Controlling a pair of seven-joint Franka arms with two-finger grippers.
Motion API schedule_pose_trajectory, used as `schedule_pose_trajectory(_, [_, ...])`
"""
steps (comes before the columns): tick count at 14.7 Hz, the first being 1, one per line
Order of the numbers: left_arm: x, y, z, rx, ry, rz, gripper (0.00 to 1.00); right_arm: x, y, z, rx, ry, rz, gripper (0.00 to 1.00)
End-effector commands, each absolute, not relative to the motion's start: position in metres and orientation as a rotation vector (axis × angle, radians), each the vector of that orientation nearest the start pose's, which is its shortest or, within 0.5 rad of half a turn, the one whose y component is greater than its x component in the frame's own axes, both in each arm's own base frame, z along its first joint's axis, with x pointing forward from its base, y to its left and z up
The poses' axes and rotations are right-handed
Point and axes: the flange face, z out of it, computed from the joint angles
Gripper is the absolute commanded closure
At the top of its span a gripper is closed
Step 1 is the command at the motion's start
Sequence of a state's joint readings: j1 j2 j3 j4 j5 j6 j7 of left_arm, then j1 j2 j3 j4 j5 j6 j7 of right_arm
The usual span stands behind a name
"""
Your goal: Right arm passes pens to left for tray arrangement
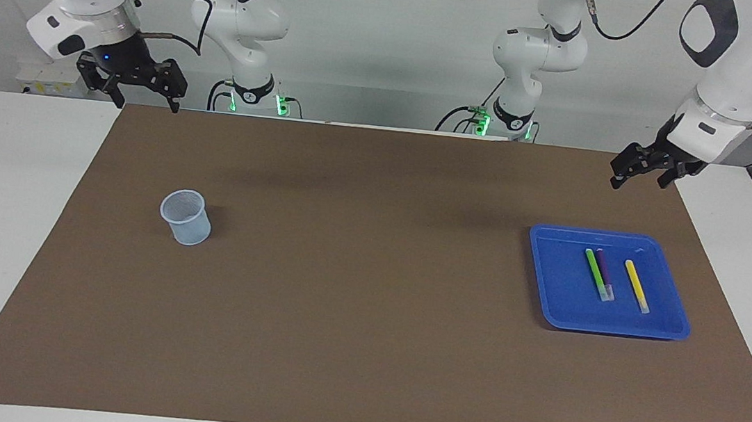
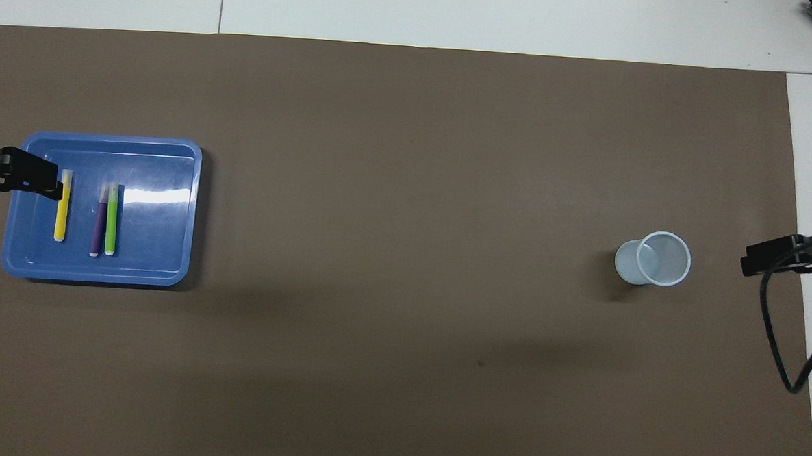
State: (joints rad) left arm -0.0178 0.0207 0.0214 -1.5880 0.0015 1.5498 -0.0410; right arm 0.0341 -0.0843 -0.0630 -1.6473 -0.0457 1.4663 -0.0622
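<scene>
Three pens lie side by side in the blue tray (image 1: 560,286) (image 2: 155,234) toward the left arm's end of the table. They are the yellow pen (image 1: 636,285) (image 2: 61,209), the purple pen (image 1: 602,263) (image 2: 97,225) and the green pen (image 1: 595,270) (image 2: 111,220); purple and green touch. My left gripper (image 1: 639,181) (image 2: 17,177) hangs open and empty above the mat's edge by the tray. At the right arm's end, my right gripper (image 1: 148,102) (image 2: 781,257) hangs open and empty above the mat's edge.
A small pale blue cup (image 1: 186,218) (image 2: 653,258) stands upright on the brown mat (image 1: 364,322) toward the right arm's end; nothing shows inside it. A black cable (image 2: 777,354) loops down from the right arm over the mat's edge.
</scene>
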Motion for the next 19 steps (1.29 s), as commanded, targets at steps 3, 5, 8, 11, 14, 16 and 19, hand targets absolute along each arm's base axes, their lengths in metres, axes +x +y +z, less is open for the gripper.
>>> schedule_pose_trajectory(3, [0.555, 0.007, 0.612, -3.146, -0.084, 0.077, 0.0, 0.518, -0.021, 0.625, -3.186, -0.018, 0.14, 0.0])
schedule_pose_trajectory(5, [0.555, 0.005, 0.612, -3.146, -0.084, 0.077, 0.0, 0.518, -0.019, 0.625, -3.182, -0.016, 0.139, 0.0])
schedule_pose_trajectory(8, [0.555, 0.002, 0.612, -3.146, -0.077, 0.08, 0.0, 0.52, -0.018, 0.624, -3.181, -0.022, 0.12, 0.0])
schedule_pose_trajectory(11, [0.555, 0.001, 0.613, -3.147, -0.077, 0.08, 0.0, 0.525, -0.013, 0.626, -3.179, -0.021, 0.063, 0.0])
schedule_pose_trajectory(14, [0.555, 0.0, 0.613, -3.147, -0.075, 0.078, 0.0, 0.532, -0.008, 0.629, -3.154, 0.028, -0.021, 0.0])
schedule_pose_trajectory(16, [0.554, 0.001, 0.615, -3.147, -0.075, 0.08, 0.0, 0.532, -0.008, 0.627, -3.153, 0.028, -0.024, 0.0])
schedule_pose_trajectory(19, [0.551, 0.002, 0.615, -3.139, -0.07, 0.115, 0.0, 0.531, -0.009, 0.624, -3.154, 0.028, -0.014, 0.0])
